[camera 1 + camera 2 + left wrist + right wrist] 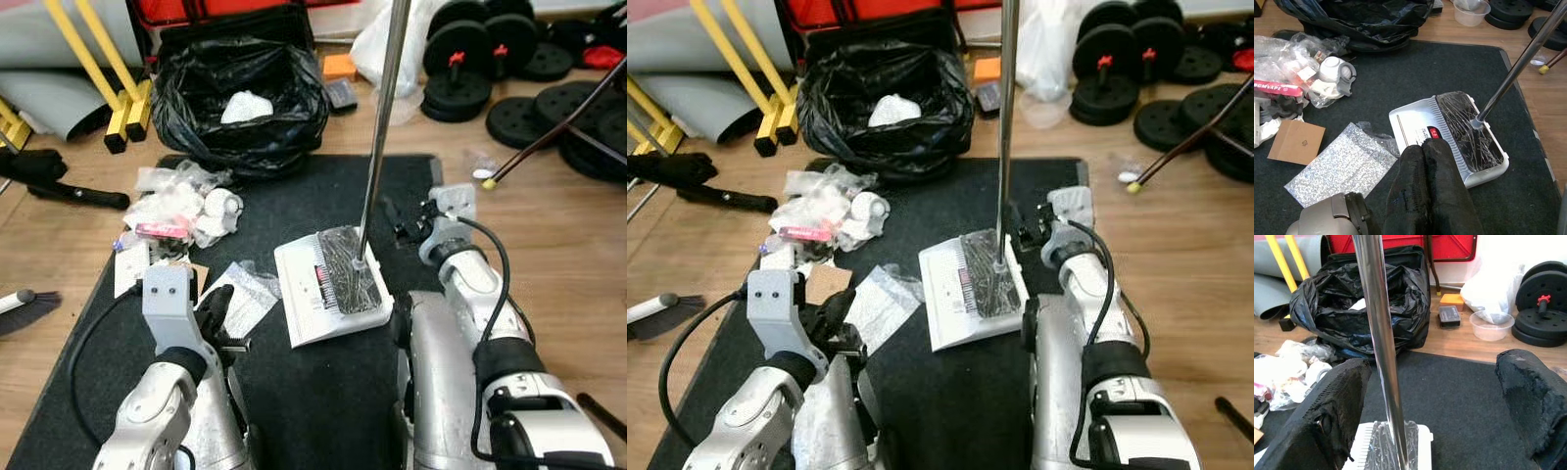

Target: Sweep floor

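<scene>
One white dustpan [328, 286], chrome pole, blk mat [294, 392]

On the black mat [323, 392] we have open room near us, between the arms, and on the far right, past the white dustpan [328, 286]. Its steel pole [380, 117] rises mid-scene, standing between the spread fingers of our right gripper [1430, 431]. To the left, the litter pile [181, 206], cardboard [1295, 142] and a silvery bag [1339, 164] crowd the mat. The black rubbish bag [240, 103] blocks the far edge; weight plates [549, 98] line the far right.
</scene>
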